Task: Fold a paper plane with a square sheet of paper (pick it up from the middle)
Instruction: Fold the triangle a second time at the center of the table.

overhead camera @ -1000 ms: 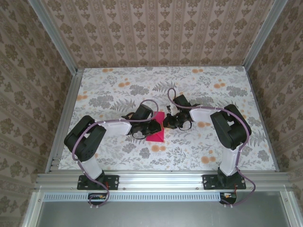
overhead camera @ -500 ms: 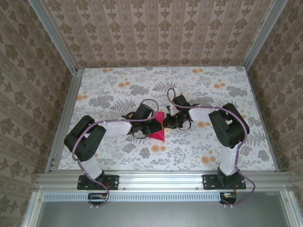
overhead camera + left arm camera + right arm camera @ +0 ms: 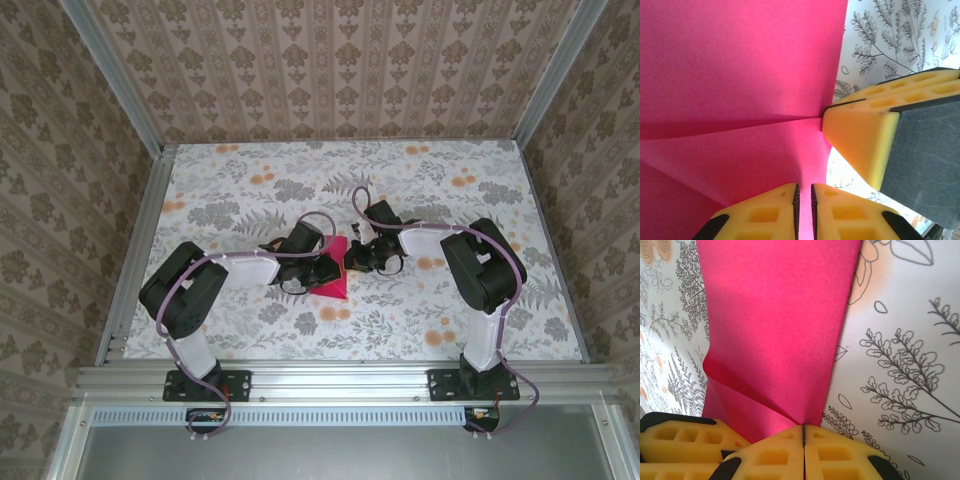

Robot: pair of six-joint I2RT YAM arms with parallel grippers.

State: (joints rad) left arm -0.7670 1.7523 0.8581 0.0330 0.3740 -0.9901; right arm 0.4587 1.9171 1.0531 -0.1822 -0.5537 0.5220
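Magenta-red square sheet of paper [image 3: 332, 285], creased, lying near the middle of the flower-patterned desk [image 3: 300, 170], between the tips of the two arms. Left claw [image 3: 803, 212]: yellow jaws nearly together, slightly open over the sheet. Right claw [image 3: 803, 452]: jaws pressed tight together, pinching the sheet's edge where a crease runs out, just beside the left claw.

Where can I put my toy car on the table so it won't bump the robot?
The far strip of the table along the back wall is bare. So is the middle of the near strip by the front rail. The centre is crowded: the left claw is over the paper and the right claw pinches it there.
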